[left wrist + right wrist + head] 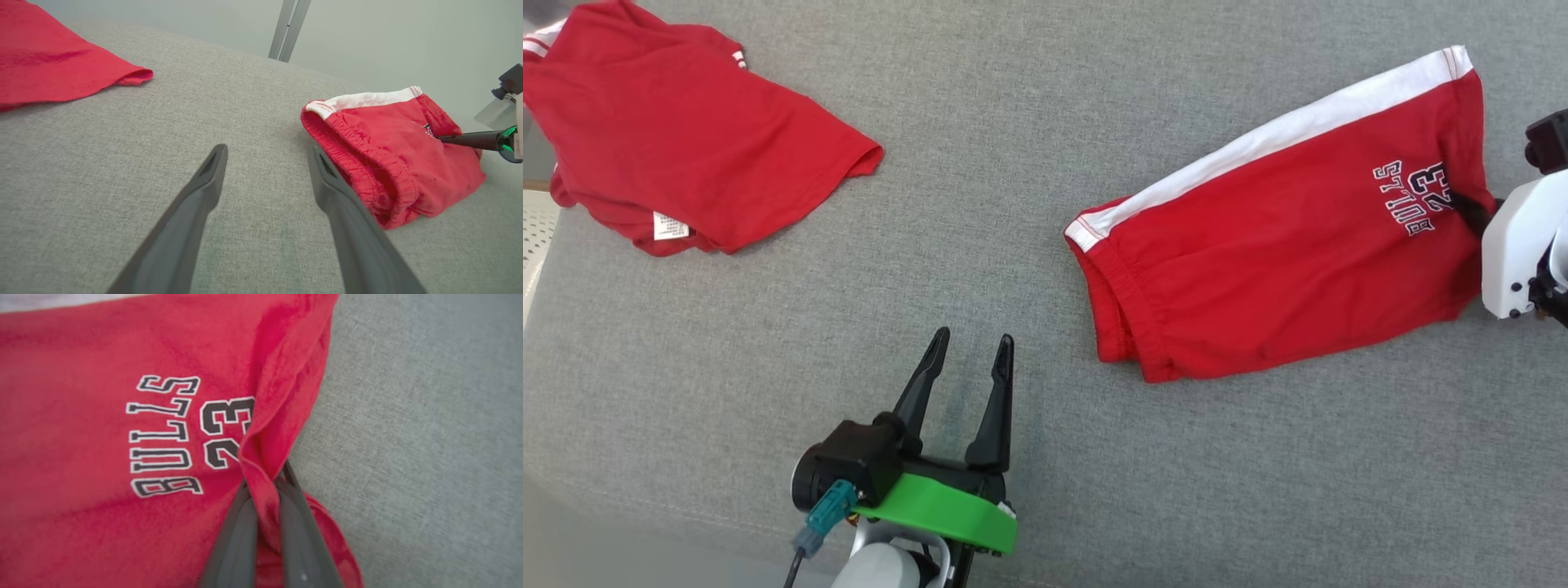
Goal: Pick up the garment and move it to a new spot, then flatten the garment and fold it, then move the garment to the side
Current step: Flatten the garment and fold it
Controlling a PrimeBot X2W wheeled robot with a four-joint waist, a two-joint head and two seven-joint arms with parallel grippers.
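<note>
Red shorts (1282, 237) with a white side stripe and "BULLS 23" print lie folded on the grey fabric surface at the right. My right gripper (1470, 214) is at their right hem, shut on a pinched fold of the red cloth (263, 479). The shorts (392, 159) show their elastic waistband toward my left gripper (267, 157), which hovers open over bare surface just left of them. In the head view that left gripper (972, 347) sits low in the middle with nothing between its fingers.
A second red garment (678, 139) with a white label lies crumpled at the far left of the grey surface (980, 204). A pale perforated object (535, 237) shows at the left edge. A metal post (288, 28) rises behind the surface.
</note>
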